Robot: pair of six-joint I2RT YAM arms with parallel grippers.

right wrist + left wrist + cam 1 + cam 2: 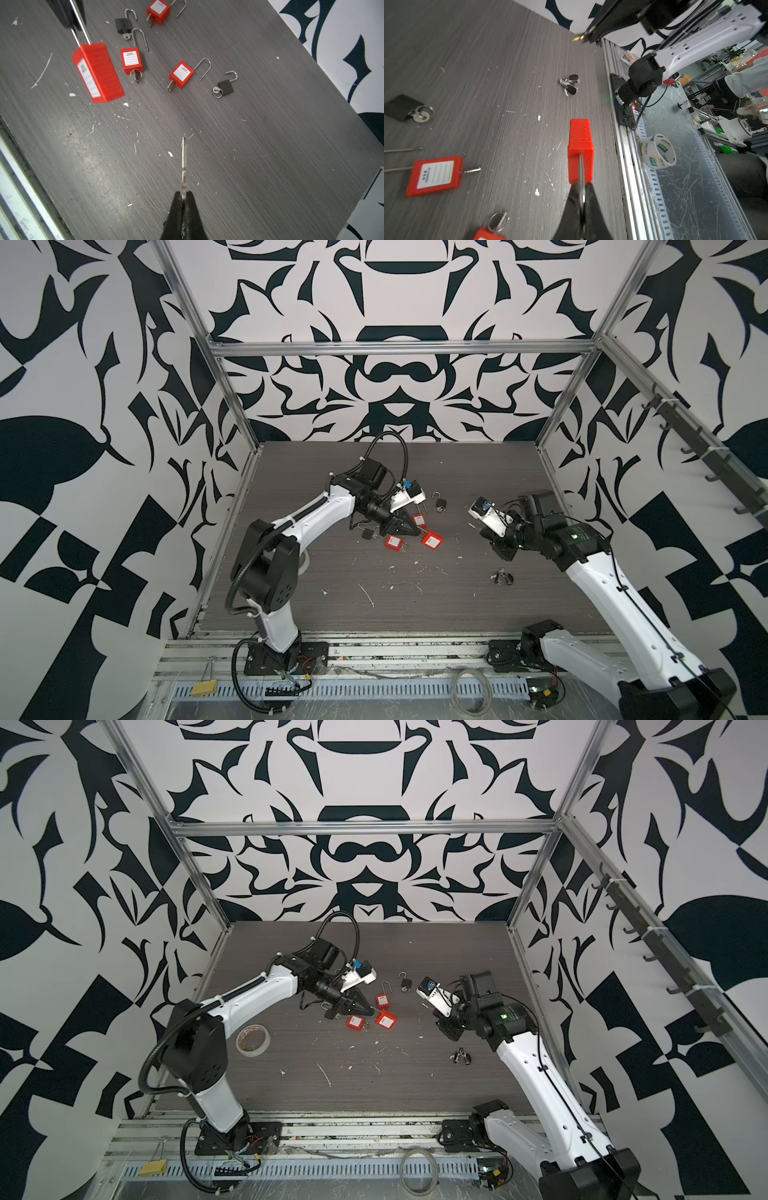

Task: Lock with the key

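Gripped by shackle [581, 166], raised off desk [488, 62], in left end effector [581, 188] pinched fully shut: red padlock [581, 149], bottom turned outward. Pinched in shut right end effector [183, 195], well apart from red padlock, aimed forward: key.

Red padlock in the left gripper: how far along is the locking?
Done: the left gripper is shut on the red padlock by its shackle, and the padlock looks lifted off the table. The right gripper is shut on the key. In hand: taking the padlock away from the key to set it down; key and padlock are clearly apart. Left: set down the padlock, then the key.
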